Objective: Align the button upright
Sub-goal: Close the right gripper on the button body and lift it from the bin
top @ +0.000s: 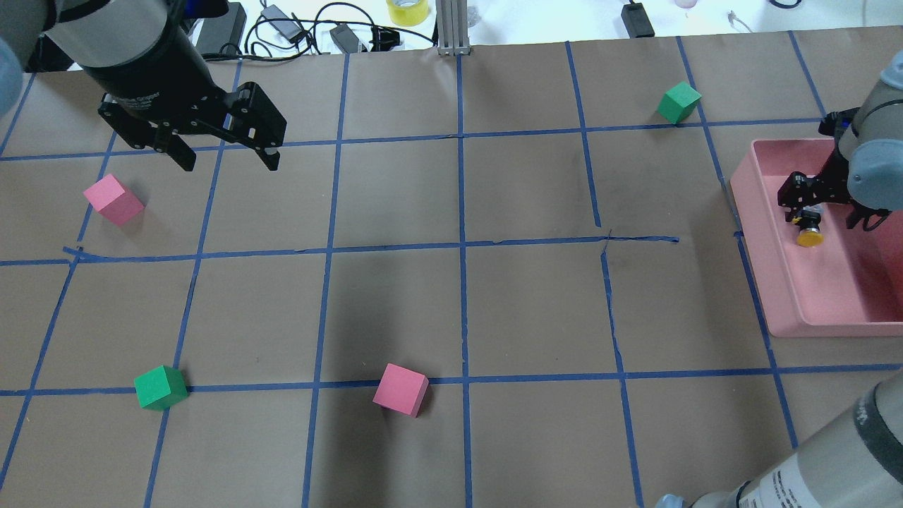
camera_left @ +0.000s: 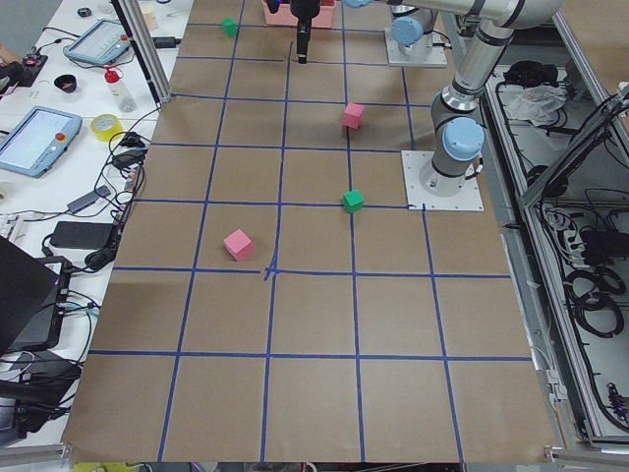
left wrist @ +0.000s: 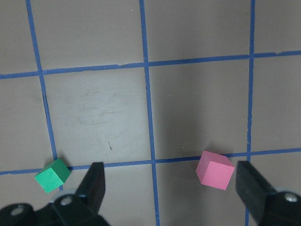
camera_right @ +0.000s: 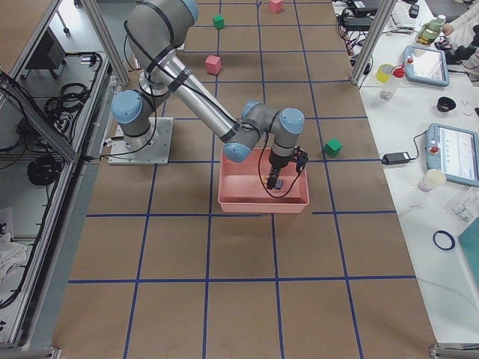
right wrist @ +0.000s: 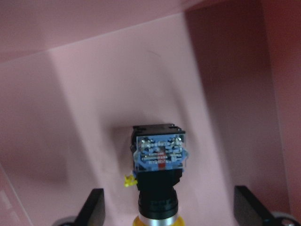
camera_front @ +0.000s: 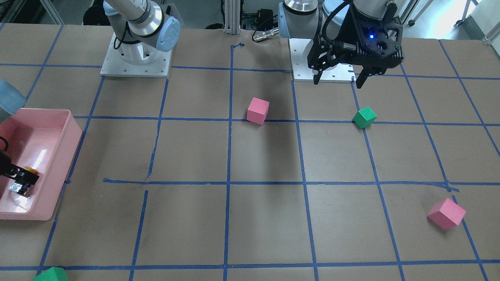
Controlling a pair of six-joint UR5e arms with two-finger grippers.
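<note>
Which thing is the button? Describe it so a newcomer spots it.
Find the pink tray on the robot's right. Inside it, between the open fingers of the right gripper, sits the button. Unlike the pink cubes and green cubes out on the table, it has a yellow cap and black body.

You have two arms, the left arm (camera_front: 300, 17) and the right arm (camera_front: 140, 17), built of silver-grey tubes (camera_right: 198, 99) with pale blue caps (camera_front: 170, 33) on the joints. Each stands on a square white plate (camera_front: 134, 64) dotted with small screws. The left gripper (top: 231, 166) and the right gripper (top: 822, 212) are black linkwork with tapered fingers (top: 182, 155). At the left wrist you see a blue light (camera_front: 371, 37), a looping black cable (camera_front: 326, 24) and white lettering (top: 143, 99) on a black sleeve (top: 148, 60).
</note>
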